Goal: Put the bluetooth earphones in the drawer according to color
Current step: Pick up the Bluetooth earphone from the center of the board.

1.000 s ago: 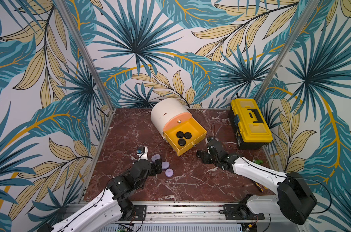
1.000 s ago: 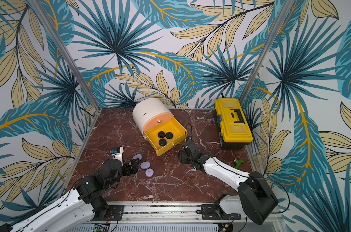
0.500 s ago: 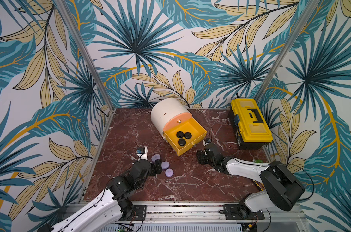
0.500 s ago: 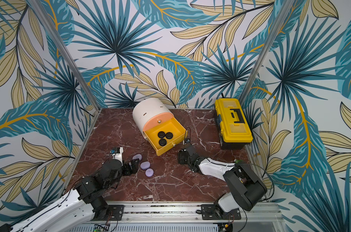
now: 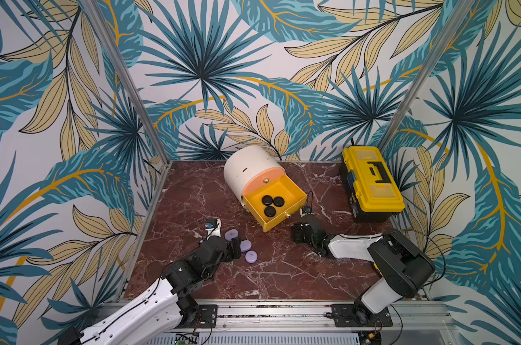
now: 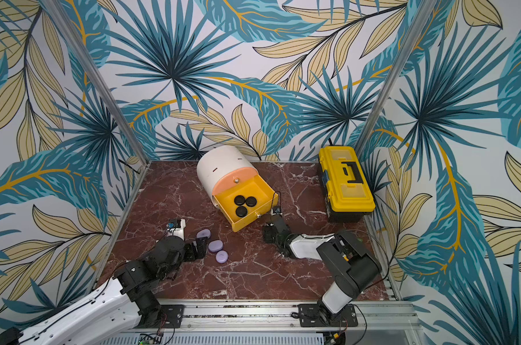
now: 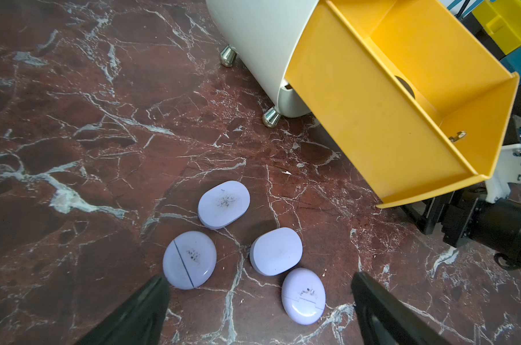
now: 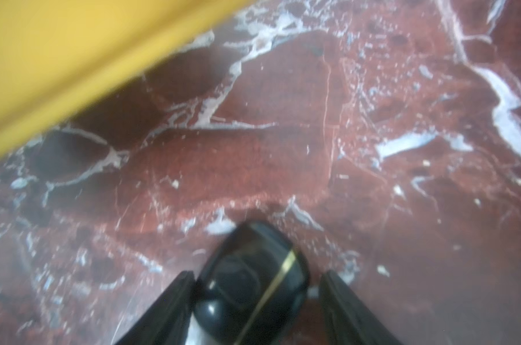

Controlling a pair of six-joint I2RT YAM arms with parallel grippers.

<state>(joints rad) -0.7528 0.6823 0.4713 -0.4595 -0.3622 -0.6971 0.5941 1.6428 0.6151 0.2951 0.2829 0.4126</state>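
Note:
The cream cabinet (image 5: 247, 167) stands at the back with its yellow drawer (image 5: 283, 221) pulled out; three black earphone cases (image 5: 270, 206) lie inside. Several lilac cases (image 7: 224, 204) lie on the marble left of the drawer. My left gripper (image 7: 259, 276) hovers over them, wide open, with nothing between its fingers; in both top views it (image 5: 235, 248) (image 6: 199, 249) covers one case. My right gripper (image 8: 257, 273) is low by the drawer's front corner (image 5: 296, 234). A black case (image 8: 247, 286) sits between its fingers: one finger touches it and a thin gap shows at the other.
A yellow-and-black toolbox (image 5: 371, 182) stands shut at the back right. The peach top drawer (image 5: 263, 182) is shut. Metal frame posts and patterned walls close in the red marble table (image 5: 268, 277). The drawer front (image 8: 59, 59) overhangs close to my right gripper.
The right arm has folded tighter, its elbow drawn in from the front right toward the middle, and its gripper has slid slightly toward the front, away from the drawer. The left arm and the lilac cases have not moved.

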